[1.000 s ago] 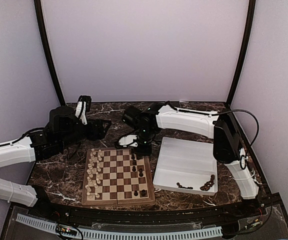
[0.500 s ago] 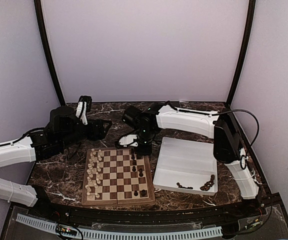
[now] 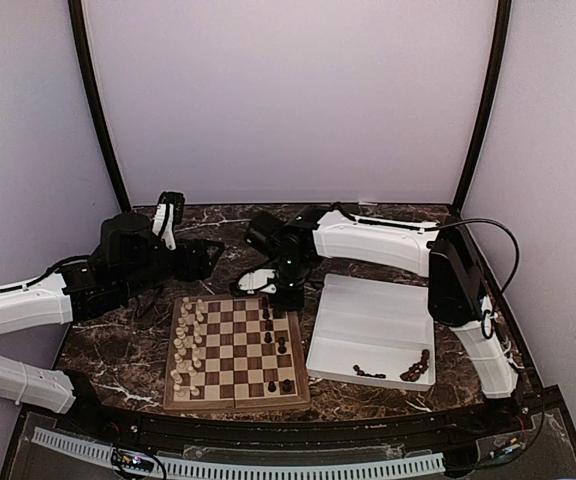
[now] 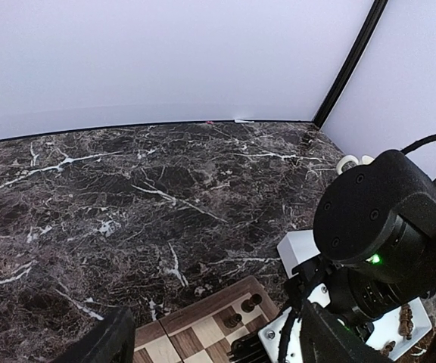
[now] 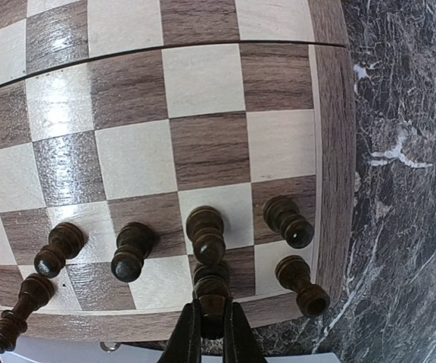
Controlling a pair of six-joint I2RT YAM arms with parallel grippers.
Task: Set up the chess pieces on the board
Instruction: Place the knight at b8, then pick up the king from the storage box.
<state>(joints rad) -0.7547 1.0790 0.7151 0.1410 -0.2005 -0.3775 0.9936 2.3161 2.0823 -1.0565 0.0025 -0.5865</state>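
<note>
The board (image 3: 236, 402) lies at the table's front middle. Cream chess pieces (image 3: 188, 340) line its left side and a few dark ones (image 3: 282, 346) stand on its right side. My right gripper (image 3: 286, 297) is over the board's far right corner. In the right wrist view this gripper (image 5: 211, 333) is shut on the top of a dark piece (image 5: 212, 291) that stands upright on an edge-row square, beside other dark pieces (image 5: 206, 234). My left gripper (image 3: 208, 258) hovers open and holds nothing behind the board's far left corner; its wrist view shows the far right corner.
A white tray (image 3: 373, 320) right of the board holds several loose dark pieces (image 3: 413, 367) along its near edge. In the left wrist view the right arm's black wrist (image 4: 384, 227) is close by. Dark marble table (image 4: 127, 189) stretches to the back wall.
</note>
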